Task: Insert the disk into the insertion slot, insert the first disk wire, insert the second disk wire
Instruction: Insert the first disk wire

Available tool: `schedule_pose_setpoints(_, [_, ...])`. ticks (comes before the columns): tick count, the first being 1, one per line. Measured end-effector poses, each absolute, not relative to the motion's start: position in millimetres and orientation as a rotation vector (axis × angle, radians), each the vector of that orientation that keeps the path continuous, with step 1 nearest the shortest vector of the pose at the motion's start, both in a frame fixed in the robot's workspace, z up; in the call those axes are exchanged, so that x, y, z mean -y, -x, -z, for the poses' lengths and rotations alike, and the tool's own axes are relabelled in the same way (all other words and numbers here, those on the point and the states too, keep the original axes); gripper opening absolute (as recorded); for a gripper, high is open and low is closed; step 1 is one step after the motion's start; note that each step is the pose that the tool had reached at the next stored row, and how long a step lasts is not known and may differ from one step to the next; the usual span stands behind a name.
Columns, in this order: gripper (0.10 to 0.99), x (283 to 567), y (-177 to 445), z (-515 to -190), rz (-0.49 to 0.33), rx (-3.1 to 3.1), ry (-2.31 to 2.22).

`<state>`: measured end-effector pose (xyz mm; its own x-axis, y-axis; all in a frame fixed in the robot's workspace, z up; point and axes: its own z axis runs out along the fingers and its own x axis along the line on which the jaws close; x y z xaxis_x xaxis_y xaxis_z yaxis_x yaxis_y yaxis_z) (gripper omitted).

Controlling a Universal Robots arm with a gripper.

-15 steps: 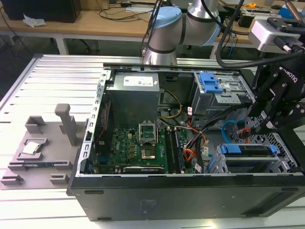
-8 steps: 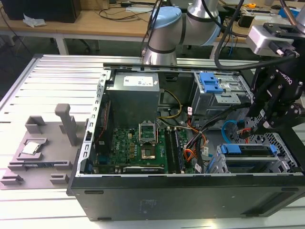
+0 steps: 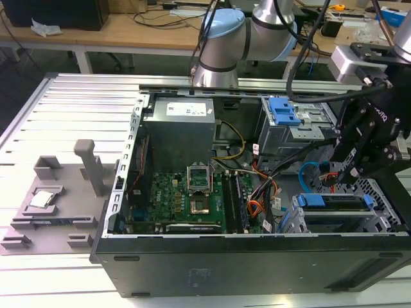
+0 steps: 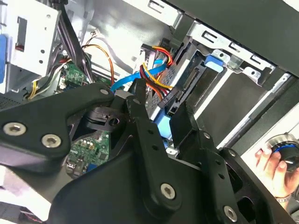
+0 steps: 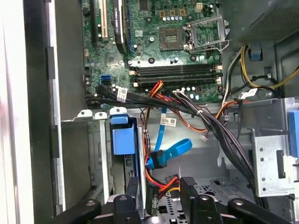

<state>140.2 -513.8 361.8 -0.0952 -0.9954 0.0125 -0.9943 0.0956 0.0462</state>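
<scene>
In the exterior view, the open computer case (image 3: 257,263) lies on its side on the table (image 3: 77,96), toward the near edge and the exterior view's right, so its inside faces up for the arm. The disk (image 3: 334,200) already sits flat in the insertion slot (image 3: 334,224) at the case's near corner on that side, its blue carrier facing the open interior where cables can reach it. The gripper (image 3: 350,172) hangs just above the cage, beside the looping second disk wire (image 3: 307,172).

In the second wrist view, the fingers (image 4: 140,107) stand partly apart, straddling the red, orange and black wire bundle (image 4: 156,79) where it meets the drive's rear edge. I judge this to be the first wire's plugging step. Whether the pads press the plug cannot be told. The second disk wire (image 4: 124,81) runs just behind them. A person's hand (image 4: 271,161) rests on a knob outside the case.

In the first wrist view, the fingers (image 5: 188,184) flank the wire bundle (image 5: 161,179) with a gap between them. The second disk wire (image 5: 175,149) loops free nearby, its end close to the bundle, and the disk (image 5: 122,140) sits seated beside it.
</scene>
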Motion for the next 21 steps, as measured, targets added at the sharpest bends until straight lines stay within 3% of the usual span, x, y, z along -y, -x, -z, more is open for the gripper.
schedule_pose_setpoints(9, [0.482, 513.8, -141.3, -358.5, 0.007, 2.307, -2.044])
schedule_pose_setpoints(10, [0.467, 513.8, -141.3, -358.5, 0.006, 2.306, -2.044])
schedule_pose_setpoints(11, [0.337, 513.8, -141.3, -358.5, 0.003, 2.305, -2.043])
schedule_pose_setpoints(14, [0.169, 513.8, -141.3, -358.5, -0.002, 2.303, -2.040])
schedule_pose_setpoints(21, [0.169, 513.8, -141.3, -358.5, -0.013, 2.298, -2.036])
